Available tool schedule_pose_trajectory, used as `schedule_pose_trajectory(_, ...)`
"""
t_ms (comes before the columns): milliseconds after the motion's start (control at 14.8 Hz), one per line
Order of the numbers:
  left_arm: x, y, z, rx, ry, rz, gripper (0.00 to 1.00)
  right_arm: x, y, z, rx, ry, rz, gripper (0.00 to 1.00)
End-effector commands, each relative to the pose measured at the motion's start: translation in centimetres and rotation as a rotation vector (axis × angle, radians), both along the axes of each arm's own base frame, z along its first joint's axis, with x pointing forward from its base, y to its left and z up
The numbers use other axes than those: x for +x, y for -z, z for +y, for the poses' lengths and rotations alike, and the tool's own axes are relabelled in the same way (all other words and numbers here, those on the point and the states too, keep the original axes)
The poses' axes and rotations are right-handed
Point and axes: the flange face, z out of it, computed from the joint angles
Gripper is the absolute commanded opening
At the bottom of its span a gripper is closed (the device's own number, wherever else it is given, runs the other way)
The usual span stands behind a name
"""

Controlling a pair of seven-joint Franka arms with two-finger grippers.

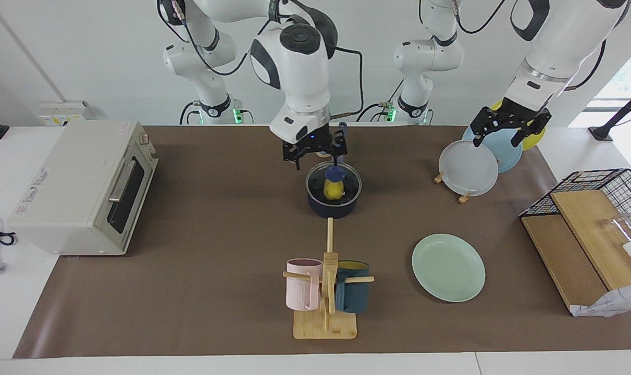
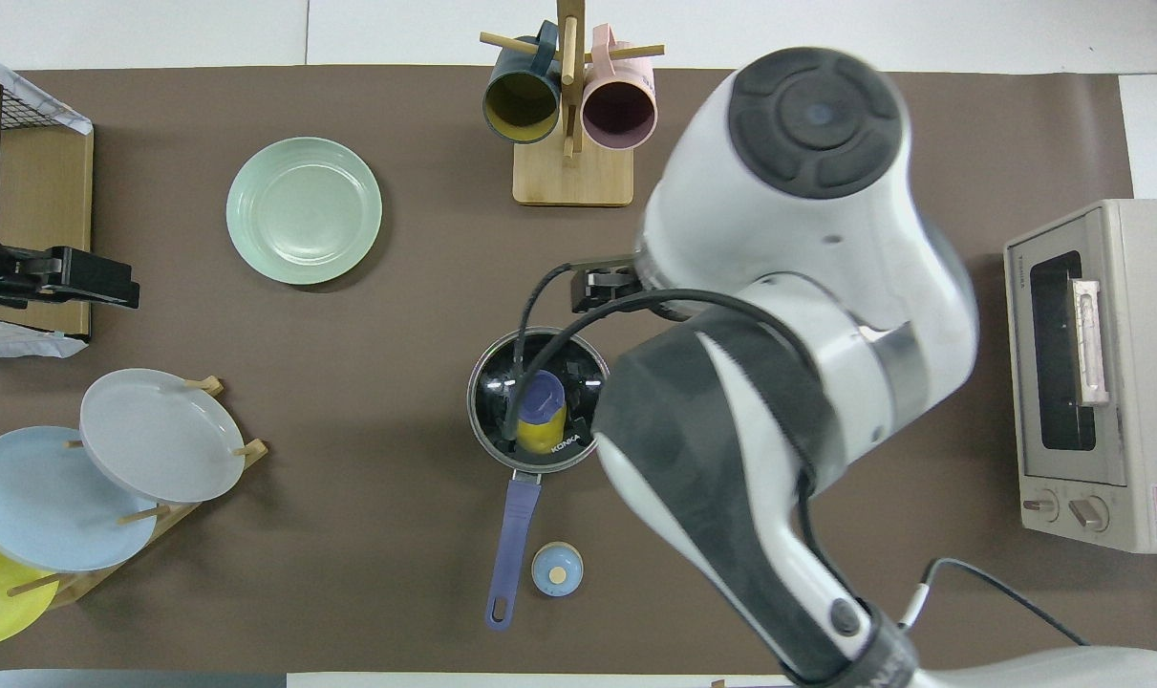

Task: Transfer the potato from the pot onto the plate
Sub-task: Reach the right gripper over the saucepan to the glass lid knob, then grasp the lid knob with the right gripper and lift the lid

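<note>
The potato (image 1: 333, 190) is a small yellow lump inside the dark navy pot (image 1: 333, 209) at the middle of the table. A blue-violet piece covers its top; I cannot tell what it is. The potato (image 2: 540, 435) and the pot's rim (image 2: 475, 406) also show in the overhead view, with the blue handle (image 2: 511, 545) pointing toward the robots. My right gripper (image 1: 317, 159) is open, just above the pot's rim on the robots' side; its arm hides only part of it from overhead. The mint-green plate (image 1: 448, 267) (image 2: 304, 210) lies bare, farther from the robots, toward the left arm's end. My left gripper (image 1: 498, 138) waits open near the plate rack.
A rack holds grey-white (image 1: 469, 169), light blue and yellow plates. A mug tree (image 1: 325, 291) with a pink and a teal mug stands farther from the robots than the pot. There are also a toaster oven (image 1: 81, 187), a wire basket with boards (image 1: 596, 208), and a small light-blue round piece (image 2: 556, 569) beside the handle.
</note>
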Motion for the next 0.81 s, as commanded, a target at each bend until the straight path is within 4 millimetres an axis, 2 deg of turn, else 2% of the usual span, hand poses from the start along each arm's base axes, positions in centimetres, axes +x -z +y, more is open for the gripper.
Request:
schedule_pose_trajectory(0,-0.6,-0.3,0.3,0.015,-0.001,0.000,1.00,-1.3,2.6,2.1,-0.013,0.023,-0.023,1.00)
schedule_pose_trajectory(271,-0.6,-0.3,0.3,0.016,-0.001,0.002,1.00,-3.7,5.1,3.2,-0.082,-0.040,-0.039,1.00)
schedule_pose_trajectory(746,-0.5,-0.2,0.2,0.016,-0.001,0.003,1.00,-5.8,8.8,2.6,-0.066,-0.068,-0.103,1.00)
